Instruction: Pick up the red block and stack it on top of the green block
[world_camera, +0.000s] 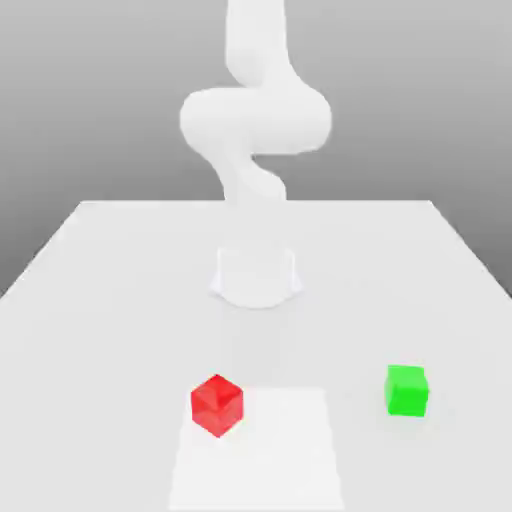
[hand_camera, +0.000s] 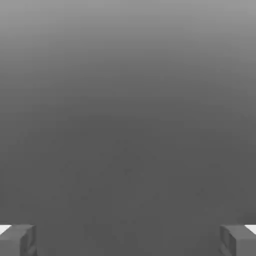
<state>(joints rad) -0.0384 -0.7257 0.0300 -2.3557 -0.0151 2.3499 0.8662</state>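
White counter (world_camera: 100, 270) carries two cubes, well apart. Red block (world_camera: 217, 404) sits toward the exterior view's left, at the edge of a paler rectangular patch (world_camera: 270, 450). Green block (world_camera: 406, 389) sits toward the right.

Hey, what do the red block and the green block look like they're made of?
Both are simulator renders, so this is a guess. The red block looks like plain matte plastic or painted wood: flat even colour, soft shading, no glints or grain. The green block looks the same: uniform bright colour, crisp edges, no shine.

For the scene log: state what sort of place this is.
Likely a simulated tabletop test scene: a plain white table against blank grey, a white arm, and just a red block and green block.
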